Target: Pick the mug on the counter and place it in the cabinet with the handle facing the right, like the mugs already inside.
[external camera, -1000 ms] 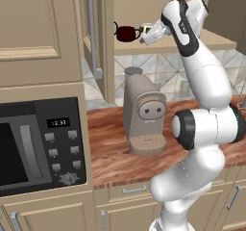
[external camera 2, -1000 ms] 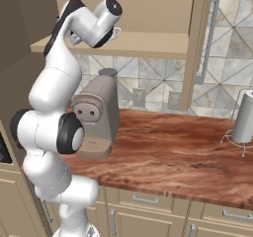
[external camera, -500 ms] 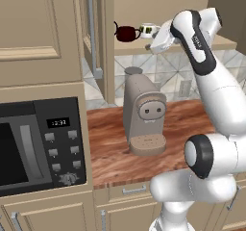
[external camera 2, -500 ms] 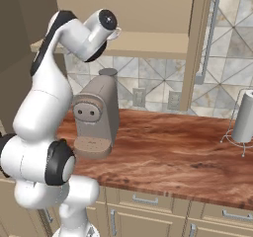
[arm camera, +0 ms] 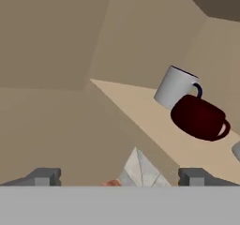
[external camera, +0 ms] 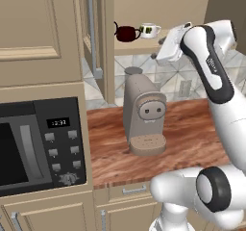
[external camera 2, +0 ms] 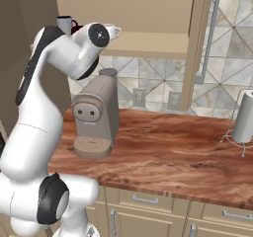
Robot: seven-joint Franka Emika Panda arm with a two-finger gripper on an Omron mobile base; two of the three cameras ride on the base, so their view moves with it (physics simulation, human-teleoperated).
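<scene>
Even, soft rendered light — no glare, faint shadows — sharp throughout, slightly coarse.

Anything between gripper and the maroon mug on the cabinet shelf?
Nothing visible. From the hand view, only open air lies between the open gripper and the mug on the shelf. A grey mug stands behind it, off the path.

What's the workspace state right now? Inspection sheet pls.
Surface: wood-grain counter, carrying a coffee machine and a paper towel roll.
Job's things: maroon mug stands on the cabinet shelf, apart from the gripper; in the left base view its handle points right.
Clutter: white mug and grey mug on the same shelf.
Gripper: open and empty, short of the shelf.
Cables: nothing seen.
Surroundings: microwave, tiled wall, drawers under the counter.
</scene>
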